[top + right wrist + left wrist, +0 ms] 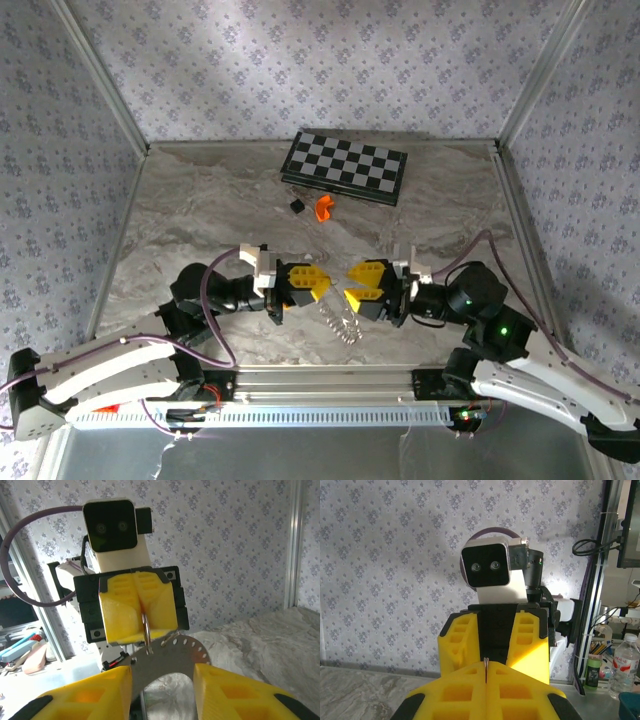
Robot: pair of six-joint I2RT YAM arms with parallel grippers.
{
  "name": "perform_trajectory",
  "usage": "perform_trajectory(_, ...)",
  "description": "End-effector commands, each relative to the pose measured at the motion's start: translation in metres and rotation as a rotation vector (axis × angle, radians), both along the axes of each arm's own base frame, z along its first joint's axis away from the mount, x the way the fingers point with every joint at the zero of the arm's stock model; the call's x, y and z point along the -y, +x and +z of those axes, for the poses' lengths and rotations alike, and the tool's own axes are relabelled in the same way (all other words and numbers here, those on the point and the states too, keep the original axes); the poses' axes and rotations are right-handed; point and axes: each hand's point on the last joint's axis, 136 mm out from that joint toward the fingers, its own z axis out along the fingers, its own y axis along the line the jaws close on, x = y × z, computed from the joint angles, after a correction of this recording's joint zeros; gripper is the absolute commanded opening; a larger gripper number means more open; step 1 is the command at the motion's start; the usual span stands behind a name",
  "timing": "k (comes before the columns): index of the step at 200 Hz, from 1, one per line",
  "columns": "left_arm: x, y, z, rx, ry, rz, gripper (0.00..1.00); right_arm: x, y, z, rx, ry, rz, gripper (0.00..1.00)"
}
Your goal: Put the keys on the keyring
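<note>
My left gripper (pixel 318 283) and right gripper (pixel 350 290) face each other tip to tip above the front middle of the table. The left gripper (pixel 485 672) is shut on the keyring (pixel 485 666), a thin silvery ring seen edge-on (pixel 146 625). My right gripper (pixel 162 680) is part open around a flat grey metal arc (pixel 175 652) with a row of small holes, seen between its two fingers. The ring's lower end touches the arc's top edge. Silvery toothed bits (pixel 342 322) hang below the grippers. I cannot tell whether they are the keys.
A black-and-white chessboard (pixel 345 167) lies at the back of the marbled table (pixel 200 230). A small black cube (pixel 296 205) and an orange curved piece (pixel 323 207) sit just in front of it. Patterned walls close the left, back and right sides.
</note>
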Motion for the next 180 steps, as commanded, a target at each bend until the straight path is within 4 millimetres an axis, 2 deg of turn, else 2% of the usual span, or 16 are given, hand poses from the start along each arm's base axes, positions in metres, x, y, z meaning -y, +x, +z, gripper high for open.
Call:
perform_trajectory(1,-0.010,-0.014,0.028,0.059,-0.074,-0.036,0.00,0.001,-0.011,0.020,0.039,0.078,0.057,0.37)
perform_trajectory(70,-0.006,-0.015,0.029,0.059,-0.081,-0.059,0.00,-0.001,-0.014,0.022,0.037,0.082,0.077,0.35)
perform_trajectory(136,-0.004,-0.016,0.031,0.059,-0.090,-0.068,0.00,-0.002,-0.008,0.016,0.016,0.077,0.052,0.39)
perform_trajectory(180,-0.004,-0.015,0.029,0.057,-0.092,-0.066,0.00,-0.005,-0.009,0.014,0.009,0.071,0.065,0.38)
